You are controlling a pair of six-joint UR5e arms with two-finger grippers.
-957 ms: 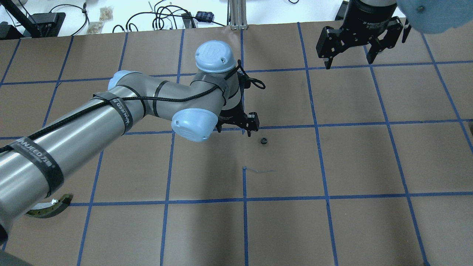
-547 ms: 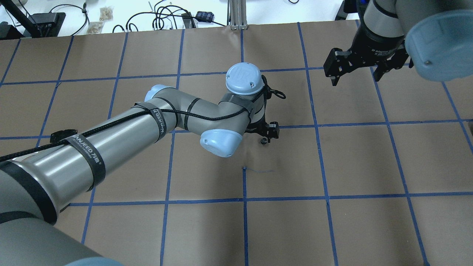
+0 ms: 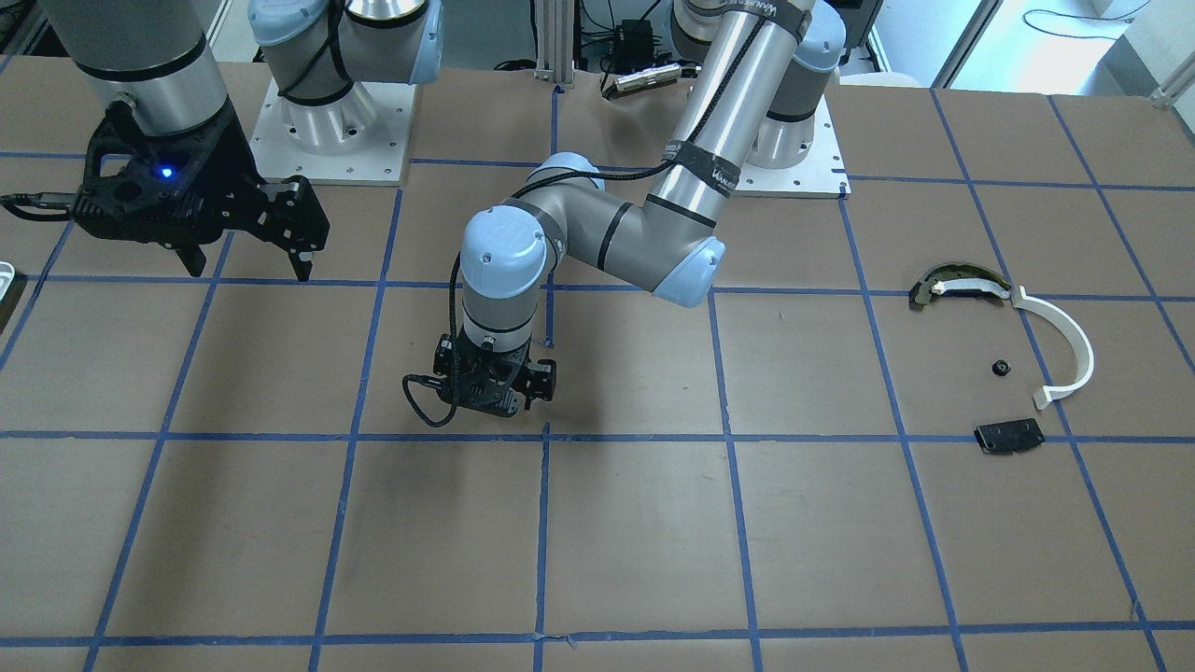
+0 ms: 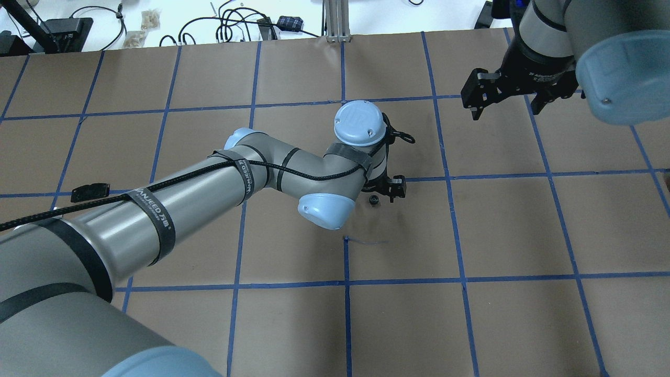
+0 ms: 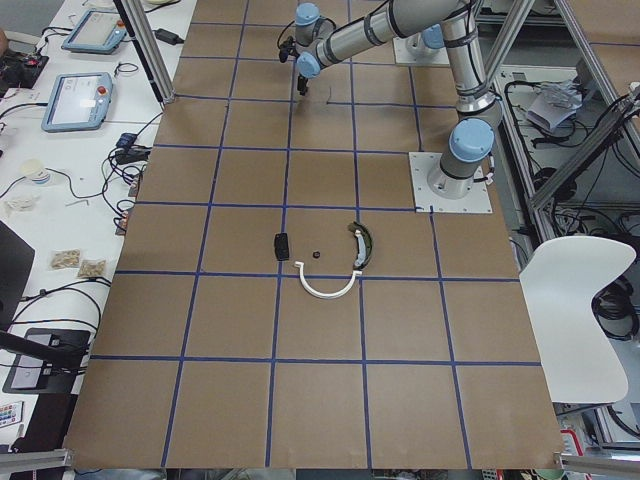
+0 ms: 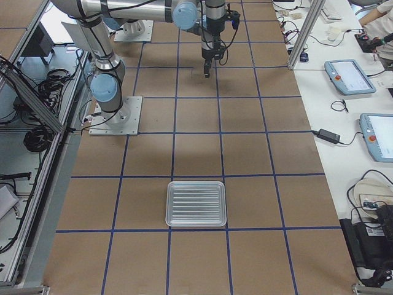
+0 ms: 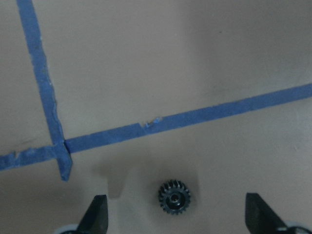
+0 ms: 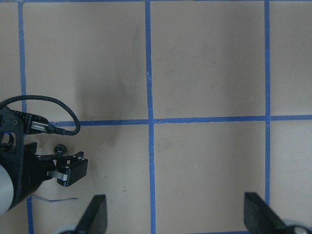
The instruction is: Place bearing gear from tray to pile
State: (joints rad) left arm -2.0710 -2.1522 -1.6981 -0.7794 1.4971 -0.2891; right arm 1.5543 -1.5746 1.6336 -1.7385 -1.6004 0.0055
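The bearing gear [image 4: 373, 199], small, black and toothed, lies on the brown table paper near a blue tape crossing. In the left wrist view the gear [image 7: 175, 197] sits between the two open fingers of my left gripper [image 7: 176, 217], untouched. My left gripper [image 4: 386, 192] hangs straight down over it. My right gripper [image 4: 505, 107] is open and empty at the far right. The pile [image 3: 1018, 364] holds a white half-ring [image 3: 1074, 336], a black-and-gold piece [image 3: 957, 283], a black plate [image 3: 1008, 436] and a small black part [image 3: 1001, 367]. The tray [image 6: 196, 203] is a ribbed metal pan.
The tray's white rim [image 3: 5, 277] shows as a sliver at the front view's left edge. Both arm bases [image 3: 327, 131] stand on white plates at the table's robot side. Cables and tablets [image 6: 350, 77] lie on side benches. A pen mark [image 4: 366, 242] is near the gear.
My left arm has reached further right and its gripper has come over the gear, which has stayed put. My right gripper has shifted slightly toward the table.
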